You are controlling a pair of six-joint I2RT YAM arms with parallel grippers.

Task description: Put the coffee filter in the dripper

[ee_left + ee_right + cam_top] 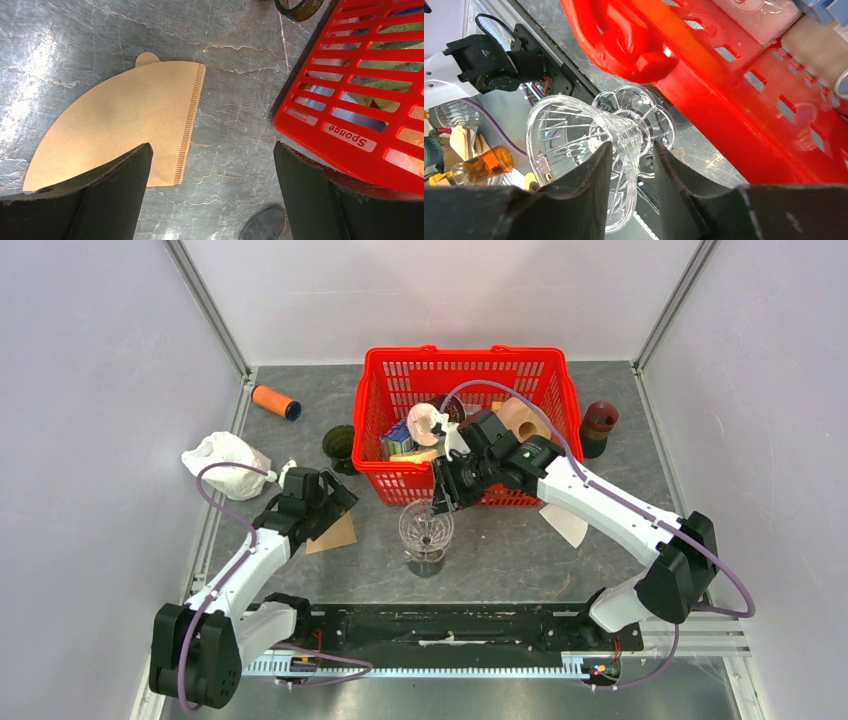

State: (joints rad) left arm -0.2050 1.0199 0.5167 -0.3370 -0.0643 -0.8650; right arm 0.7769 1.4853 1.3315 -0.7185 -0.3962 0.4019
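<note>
A brown paper coffee filter (335,533) lies flat on the grey table; in the left wrist view (125,115) it sits under and ahead of my left finger. My left gripper (325,502) (211,150) is open and empty just above the table, its jaws wide apart, straddling the filter's seam edge and bare table. The clear glass dripper (425,528) (569,130) stands upright in front of the red basket. My right gripper (443,495) (632,147) is opening on the dripper's handle.
A red basket (465,352) (350,135) (724,100) full of items stands at the back centre, close to both grippers. A white paper piece (567,525) lies under my right arm. An orange roll (275,401), white bag (228,462), dark green cup (340,443) and maroon cup (598,425) stand around.
</note>
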